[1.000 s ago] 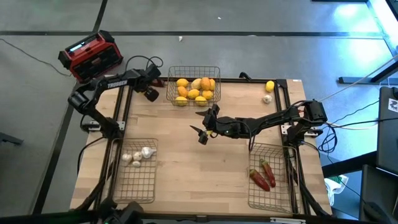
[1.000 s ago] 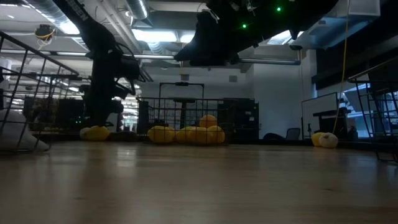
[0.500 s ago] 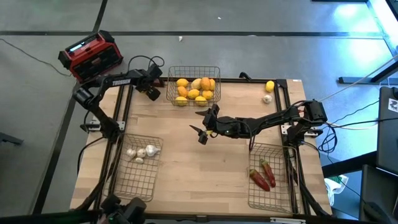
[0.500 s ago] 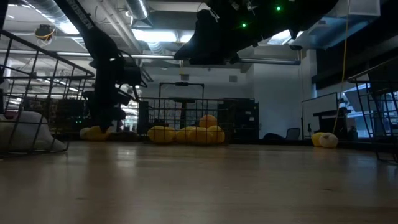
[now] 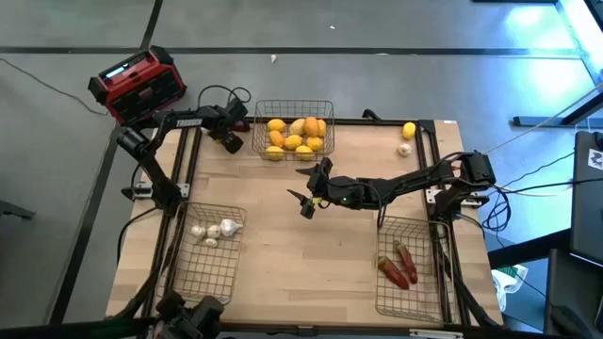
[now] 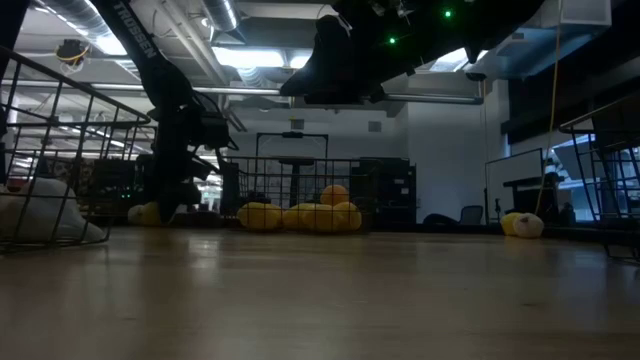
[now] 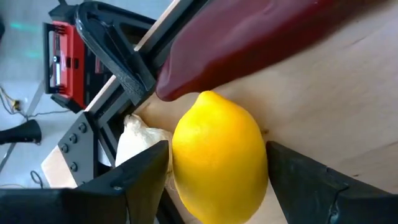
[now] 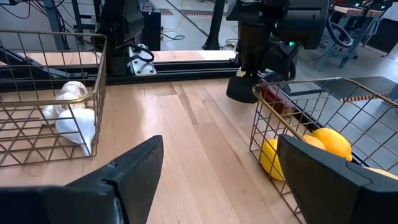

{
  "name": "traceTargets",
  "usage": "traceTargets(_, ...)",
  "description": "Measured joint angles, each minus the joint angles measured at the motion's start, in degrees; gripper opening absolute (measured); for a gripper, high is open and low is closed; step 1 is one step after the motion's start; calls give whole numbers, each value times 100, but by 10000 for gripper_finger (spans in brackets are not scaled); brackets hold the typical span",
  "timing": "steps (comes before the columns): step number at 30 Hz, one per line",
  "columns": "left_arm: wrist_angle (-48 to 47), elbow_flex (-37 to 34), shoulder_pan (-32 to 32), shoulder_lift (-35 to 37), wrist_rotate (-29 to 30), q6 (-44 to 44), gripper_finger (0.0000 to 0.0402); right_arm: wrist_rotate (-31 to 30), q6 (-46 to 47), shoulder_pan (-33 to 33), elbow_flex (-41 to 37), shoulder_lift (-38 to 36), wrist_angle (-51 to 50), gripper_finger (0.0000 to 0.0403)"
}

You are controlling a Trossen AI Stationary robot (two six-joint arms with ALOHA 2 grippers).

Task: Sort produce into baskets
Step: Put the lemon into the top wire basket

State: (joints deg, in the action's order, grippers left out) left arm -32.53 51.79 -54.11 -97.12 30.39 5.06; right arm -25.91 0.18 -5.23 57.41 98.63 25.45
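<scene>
A yellow lemon (image 7: 214, 140) lies on the table's far left corner, next to a dark red chili (image 7: 249, 37) and a white garlic bulb (image 7: 140, 140). My left gripper (image 7: 217, 180) is open, slanting down over the lemon with one finger on either side of it; I cannot tell whether they touch. From above, this gripper (image 5: 229, 141) hides those pieces. My right gripper (image 5: 306, 196) hangs open above the table's middle. Lemons fill the far basket (image 5: 294, 111), garlic sits in the near-left basket (image 5: 209, 273), and chilies are in the near-right basket (image 5: 412, 292).
A loose lemon (image 5: 409, 131) and a garlic bulb (image 5: 405, 149) lie at the far right corner. A red-and-black box (image 5: 138, 83) stands on the floor beyond the far left corner. The black table frame (image 7: 118, 62) runs close behind the left gripper.
My left gripper has sunk toward the lemon at the far left corner and stayed open. The garlic basket at the near left has shifted slightly.
</scene>
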Motion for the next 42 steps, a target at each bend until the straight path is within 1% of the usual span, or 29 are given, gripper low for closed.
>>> traceTargets(2, 4, 0, 0, 0, 1, 13, 253, 0, 1, 0, 0, 0, 0, 310)
traceTargets(9, 28, 1, 33, 5, 3, 164, 194, 0, 0, 0, 0, 2, -2, 310)
traceTargets(11, 28, 2, 67, 21, -1, 168, 188, 0, -2, 0, 0, 2, -2, 310)
traceTargets(15, -42, 2, 144, 179, -6, 173, 191, 0, -1, 0, 0, 2, 0, 310)
traceTargets(20, -186, 2, 235, 718, -6, 170, 188, 0, -1, 0, 0, 2, -3, 310)
traceTargets(27, -399, 2, 447, 1914, -43, 122, 193, 0, 92, 0, 0, 2, -4, 310)
traceTargets(29, -324, 2, 488, 2247, -299, 103, 195, 0, 90, 0, 0, 2, 1, 310)
traceTargets(30, -218, 2, 503, 2397, -545, 72, 195, 0, 90, 0, 0, 2, 4, 310)
traceTargets(34, 323, 2, 511, 2785, -1999, 133, 196, 0, 90, 0, 0, 4, 48, 310)
traceTargets(38, 902, 9, 536, 2856, -3118, -37, 197, 0, 92, 0, 0, 4, 60, 310)
traceTargets(42, 1422, 9, 668, 2732, -3721, -225, 197, 0, 92, 0, 0, 4, 59, 310)
